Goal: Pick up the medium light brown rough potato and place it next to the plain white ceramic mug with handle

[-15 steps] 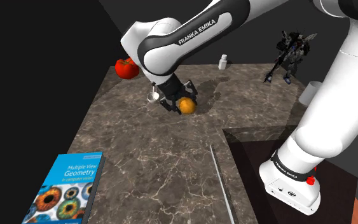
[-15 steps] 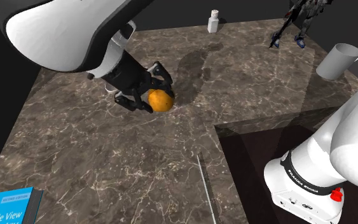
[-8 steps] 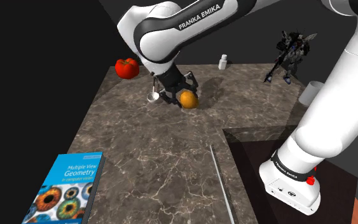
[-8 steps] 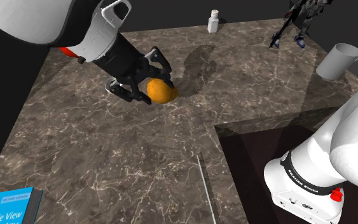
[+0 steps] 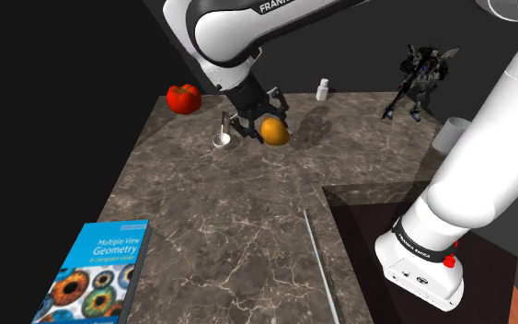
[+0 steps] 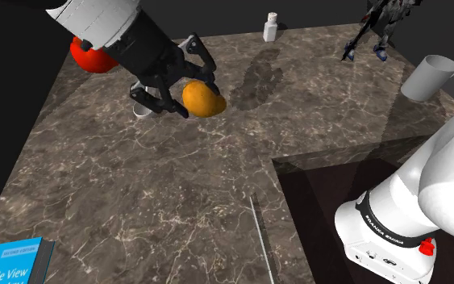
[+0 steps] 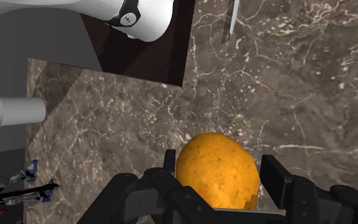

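The potato [image 5: 274, 132] [image 6: 202, 98] [image 7: 217, 170] is an orange-brown rough lump, clasped between the two black fingers of my gripper [image 5: 266, 122] [image 6: 186, 91] [image 7: 220, 177]. It hangs above the dark marble counter [image 5: 238, 212]. The white mug [image 6: 426, 77] [image 5: 450, 133] [image 7: 18, 111] stands on the far corner of the counter, well off to the second exterior view's right of the potato.
A red tomato [image 5: 183, 98] [image 6: 92, 55] sits at the counter's back left corner. A small metal ladle lies just left of the gripper. A white bottle [image 5: 322, 89], a dark robot figure [image 5: 420, 78] and a blue geometry book [image 5: 96, 273] also stand about. My stand [image 5: 420, 262] fills the lower right.
The gripper has risen with the potato held in it, lifting it off the counter and shifting slightly toward the back.
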Controlling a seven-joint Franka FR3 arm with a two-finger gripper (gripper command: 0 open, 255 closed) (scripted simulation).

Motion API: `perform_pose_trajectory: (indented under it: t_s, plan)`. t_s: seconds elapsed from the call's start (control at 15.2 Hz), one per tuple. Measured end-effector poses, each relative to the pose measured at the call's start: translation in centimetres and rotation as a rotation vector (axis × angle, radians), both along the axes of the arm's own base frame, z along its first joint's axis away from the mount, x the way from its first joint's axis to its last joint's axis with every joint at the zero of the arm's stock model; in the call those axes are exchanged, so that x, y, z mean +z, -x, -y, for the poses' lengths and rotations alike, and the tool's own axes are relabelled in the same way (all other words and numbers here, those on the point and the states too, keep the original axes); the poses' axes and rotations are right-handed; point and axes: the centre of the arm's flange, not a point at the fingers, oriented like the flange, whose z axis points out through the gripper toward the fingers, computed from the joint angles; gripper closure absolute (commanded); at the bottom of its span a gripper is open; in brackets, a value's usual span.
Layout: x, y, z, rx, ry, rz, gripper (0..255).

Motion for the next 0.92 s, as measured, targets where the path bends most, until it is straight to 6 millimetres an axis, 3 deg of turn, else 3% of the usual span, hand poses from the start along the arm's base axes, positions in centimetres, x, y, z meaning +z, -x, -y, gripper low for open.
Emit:
perform_pose_trajectory:
  t_s: [0.53,0.92]
  plan:
    - [3.9,0.1,0.1,0.0,0.0,0.0,255]
    - [4.2,2.2,6.1,-0.001,0.001,0.0,255]
